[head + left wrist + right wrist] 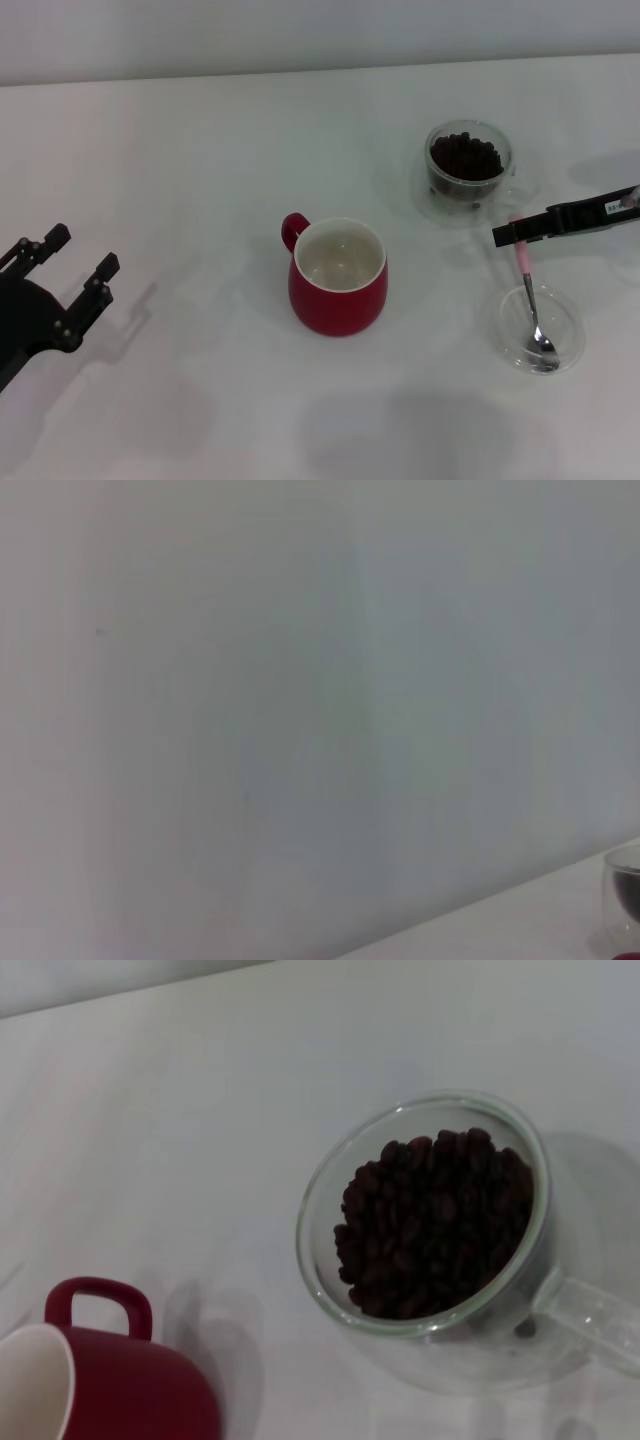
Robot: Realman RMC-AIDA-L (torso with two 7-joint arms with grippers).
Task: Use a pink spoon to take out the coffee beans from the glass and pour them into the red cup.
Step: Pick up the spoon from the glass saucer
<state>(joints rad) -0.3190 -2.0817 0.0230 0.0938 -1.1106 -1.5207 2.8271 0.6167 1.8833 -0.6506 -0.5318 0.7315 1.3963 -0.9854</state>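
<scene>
The slim teaspoon with the pale pink handle and shiny metal bowl (pixel 531 301) lies with its bowl in a shallow clear round dish (pixel 570 322) at the right of the white counter (pixel 200 150), the handle leaning up over the dish's far rim toward the glass. The right gripper (pixel 503 236) reaches in from the right edge as a dark bar whose tip sits over the upper end of the pink handle; its jaws stand wide open, but whether it touches the handle cannot be told.

Just beyond that tip stands the small clear double-walled glass cup (pixel 468 160), holding a heap of dark roasted coffee beans (pixel 466 155). The rounded deep-red ceramic mug with a white interior (pixel 338 277) sits near the middle of the counter, well apart from the spoon, its loop handle pointing to the far left, its inside bare. Nothing lies between mug and glass.

The left gripper (pixel 72 268) hangs at the far left, its jaws spread wide and holding nothing.

The right wrist view shows the beans (pixel 432 1222) close from above, filling the glass (pixel 330 1200), with the mug (pixel 120 1380) at the corner. The left wrist view shows mostly blank wall, with only a sliver of the glass (pixel 625 890) at its edge.
</scene>
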